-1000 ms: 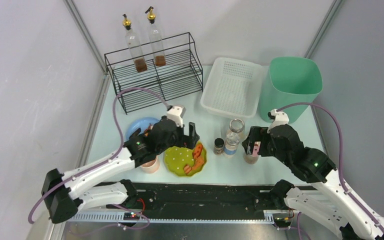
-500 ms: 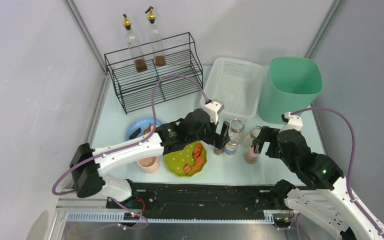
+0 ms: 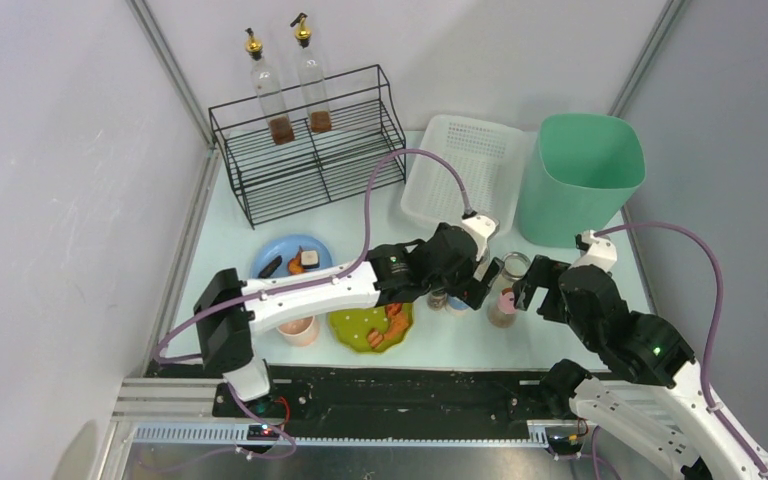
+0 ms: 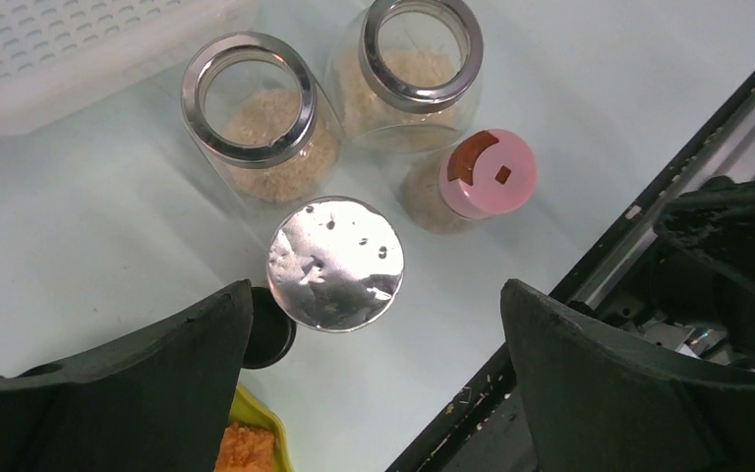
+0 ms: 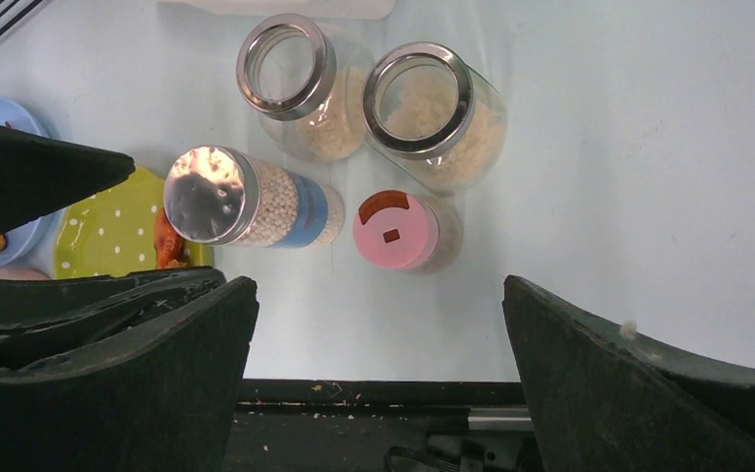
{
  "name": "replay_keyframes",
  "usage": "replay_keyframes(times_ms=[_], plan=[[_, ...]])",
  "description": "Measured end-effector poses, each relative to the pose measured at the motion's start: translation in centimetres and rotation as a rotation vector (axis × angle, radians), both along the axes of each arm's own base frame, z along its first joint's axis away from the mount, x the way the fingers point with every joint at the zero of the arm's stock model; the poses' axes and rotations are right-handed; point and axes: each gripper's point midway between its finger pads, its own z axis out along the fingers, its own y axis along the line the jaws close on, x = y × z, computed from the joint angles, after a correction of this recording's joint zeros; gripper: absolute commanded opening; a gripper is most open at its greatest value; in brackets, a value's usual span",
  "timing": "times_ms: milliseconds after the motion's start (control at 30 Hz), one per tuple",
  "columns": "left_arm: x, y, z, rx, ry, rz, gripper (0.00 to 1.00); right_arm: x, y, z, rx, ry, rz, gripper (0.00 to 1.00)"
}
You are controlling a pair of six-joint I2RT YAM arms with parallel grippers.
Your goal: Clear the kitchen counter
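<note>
From above: pale mint worktop (image 3: 222, 250) filling the middle, black rail (image 3: 400, 385) along its near edge; left gripper (image 3: 482, 286) out at centre-right, right gripper (image 3: 532, 290) near it. Left wrist: spread wide above a foil-lidded jar (image 4: 334, 263). Right wrist: likewise spread, over a pink-lidded jar (image 5: 396, 231).
</note>
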Motion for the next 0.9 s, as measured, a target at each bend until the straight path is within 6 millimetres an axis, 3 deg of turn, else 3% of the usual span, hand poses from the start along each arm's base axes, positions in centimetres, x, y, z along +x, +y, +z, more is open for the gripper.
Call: replay_keyframes(times_ms=[467, 600, 833, 900], plan=[[1.1, 0.6, -3.2, 0.143, -0.062, 0.078, 0.99, -0.5, 0.0, 0.2, 0.031, -0.004, 0.005, 1.00], [1.3, 0.5, -4.0, 0.138, -0.093, 0.100, 0.99, -0.6, 0.1, 0.1, 0.036, -0.001, 0.013, 1.00], [1.2, 1.5, -7.6, 0.144, -0.130, 0.129, 0.98, -0.8, 0.3, 0.1, 0.044, 0.003, 0.023, 1.00], [1.4, 1.5, -7.4, 0.103, -0.148, 0.145, 0.97, -0.8, 0.4, 0.2, 0.047, 0.003, 0.026, 1.00]])
